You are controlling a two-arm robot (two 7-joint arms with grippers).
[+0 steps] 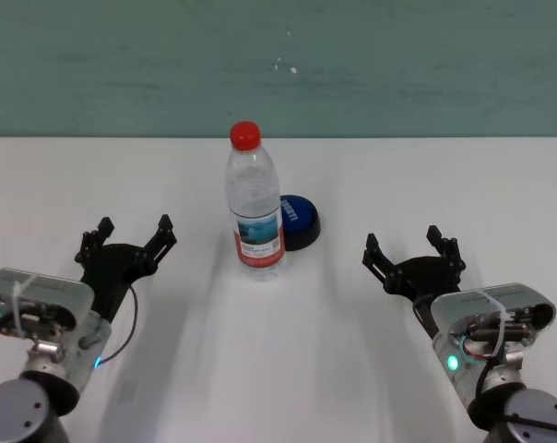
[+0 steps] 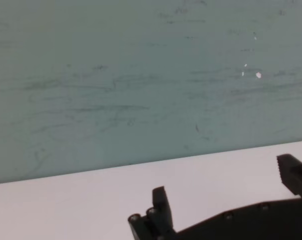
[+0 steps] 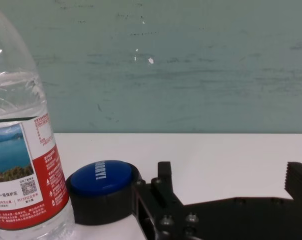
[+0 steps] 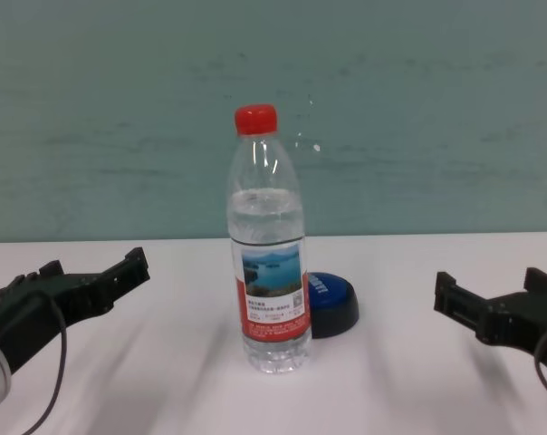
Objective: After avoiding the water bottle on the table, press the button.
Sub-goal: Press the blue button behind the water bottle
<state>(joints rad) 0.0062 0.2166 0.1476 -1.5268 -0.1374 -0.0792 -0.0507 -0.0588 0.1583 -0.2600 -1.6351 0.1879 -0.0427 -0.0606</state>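
Starting configuration for the button press. The water bottle (image 1: 255, 205) stands upright near the middle of the tabletop (image 1: 463, 185), red cap on. The button (image 1: 298, 221) sits on the tabletop just behind the bottle and slightly toward the robot's right; in the head view its blue dome is partly hidden by the bottle, and whether the two touch cannot be told.

The right end effector (image 1: 413, 251) rests low over the tabletop with its fingers spread apart and nothing between them. The button lies ahead of it and toward the robot's left, with the bottle just beyond the button on that side; in the right wrist view the dome appears clear of the bottle on the side facing this end effector. The left end effector (image 1: 131, 238) is likewise released and empty, with the bottle ahead of it and to its right, standing between it and the button.

Judged risks: a reach from the left side would meet the bottle first. A tall, narrow, mostly full bottle is likely to tip if struck high on its body, and could roll across the tabletop. From the right side, the spread fingers could clip the label while coming over the dome, since bottle and button are so close. A glancing press may slide the low base sideways into the bottle.
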